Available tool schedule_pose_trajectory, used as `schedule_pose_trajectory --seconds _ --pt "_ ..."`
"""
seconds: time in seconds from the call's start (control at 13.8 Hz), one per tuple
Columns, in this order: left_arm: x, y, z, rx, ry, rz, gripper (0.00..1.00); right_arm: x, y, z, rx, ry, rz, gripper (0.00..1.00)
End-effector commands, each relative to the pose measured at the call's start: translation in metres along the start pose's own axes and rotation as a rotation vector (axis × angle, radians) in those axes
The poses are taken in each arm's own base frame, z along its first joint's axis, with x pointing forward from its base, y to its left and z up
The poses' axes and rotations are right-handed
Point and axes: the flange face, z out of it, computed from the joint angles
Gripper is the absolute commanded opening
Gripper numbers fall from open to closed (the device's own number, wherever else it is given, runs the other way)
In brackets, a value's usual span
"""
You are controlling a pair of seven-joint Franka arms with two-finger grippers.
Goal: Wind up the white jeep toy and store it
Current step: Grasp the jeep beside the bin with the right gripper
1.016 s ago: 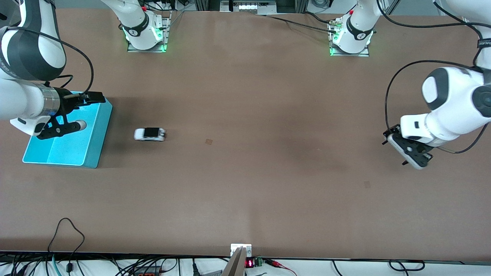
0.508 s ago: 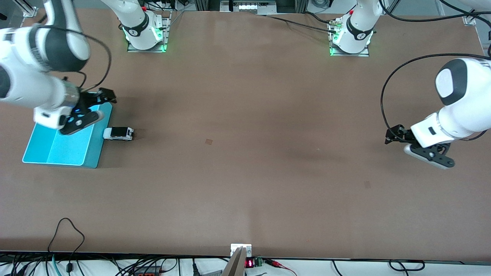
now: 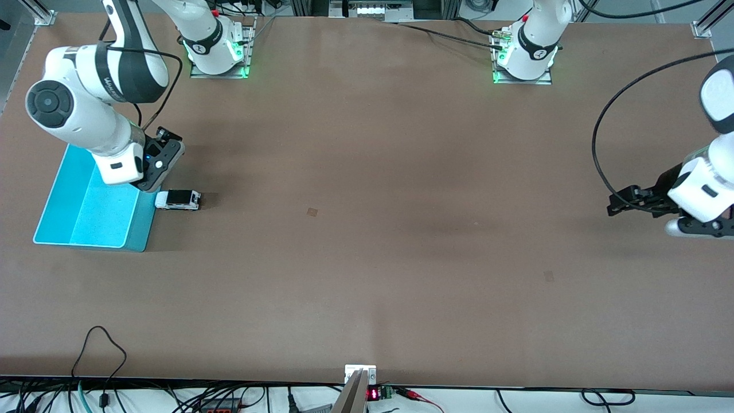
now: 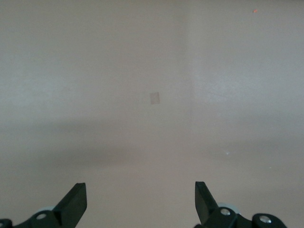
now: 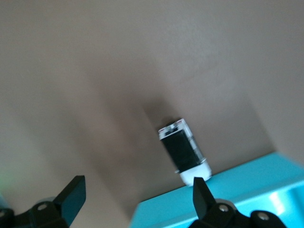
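The white jeep toy [image 3: 178, 200] [image 5: 184, 151], white with a black roof, stands on the table with its nose against the outer wall of the cyan bin [image 3: 86, 221] [image 5: 237, 190], on the side facing the table's middle. My right gripper [image 3: 157, 169] [image 5: 137, 197] hangs open over the bin's rim just beside the jeep, with nothing between its fingers. At the left arm's end of the table my left gripper [image 3: 697, 228] [image 4: 139, 202] hangs open over bare tabletop and holds nothing.
Two small tape marks [image 3: 312, 211] [image 3: 549, 276] lie on the brown table. The arm bases [image 3: 218, 49] [image 3: 524, 54] stand along the edge farthest from the front camera. Cables and a small display [image 3: 373, 394] run along the edge nearest to it.
The jeep rolled toward the bin and now rests against its wall. My right gripper swung from over the bin to its rim by the jeep. The left arm drew back toward its own end.
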Motion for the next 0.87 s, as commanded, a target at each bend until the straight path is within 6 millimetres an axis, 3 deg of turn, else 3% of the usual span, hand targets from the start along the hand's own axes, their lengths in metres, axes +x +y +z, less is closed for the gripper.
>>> schedule_pose_trajectory --seconds 0.0,0.29,0.58,0.8 --pt "-0.010 0.005 -0.036 -0.010 0.028 -0.052 1.00 0.000 -0.006 0.014 -0.058 0.001 -0.168 1.00" --pt "-0.031 0.017 -0.063 -0.003 0.016 -0.068 1.00 -0.011 0.000 0.054 -0.064 0.011 -0.330 1.00" --pt "-0.037 0.012 -0.071 -0.003 0.014 -0.062 1.00 -0.020 0.005 0.094 -0.033 0.020 -0.383 1.00" --pt "-0.039 -0.004 -0.072 -0.002 0.013 -0.035 1.00 -0.022 0.011 0.117 -0.037 0.036 -0.408 1.00"
